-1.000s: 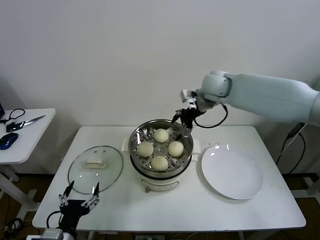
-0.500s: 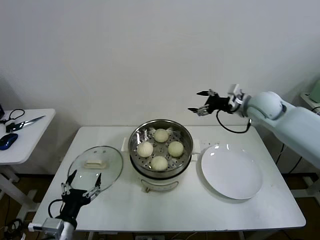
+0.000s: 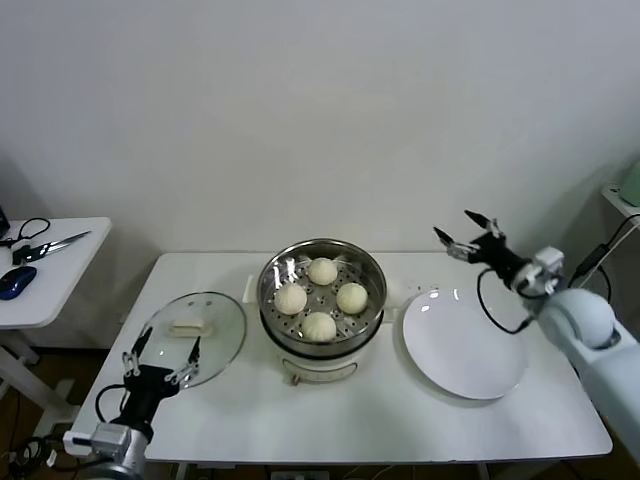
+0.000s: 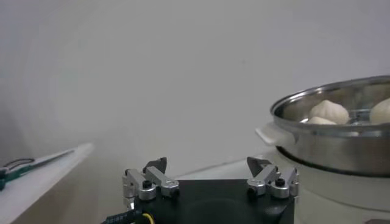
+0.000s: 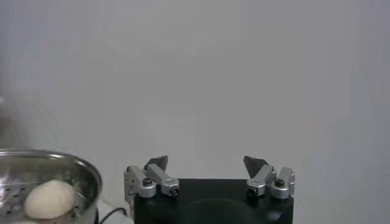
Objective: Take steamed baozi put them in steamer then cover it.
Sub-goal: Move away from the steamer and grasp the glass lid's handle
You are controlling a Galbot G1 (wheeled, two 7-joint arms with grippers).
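Four cream-white baozi sit on the perforated tray inside the steel steamer, which stands uncovered on its cream base at the table's middle. Three baozi show over the steamer rim in the left wrist view, one in the right wrist view. My right gripper is open and empty, raised above the table right of the steamer, over the far edge of the white plate. My left gripper is open and empty at the near edge of the glass lid, which lies flat left of the steamer.
A side table at the far left holds scissors and a blue mouse. The white wall stands close behind the main table.
My right arm has swung away from the steamer to the right and now hangs above the far edge of the plate. My left gripper has moved forward to the lid's near edge. The baozi have not moved.
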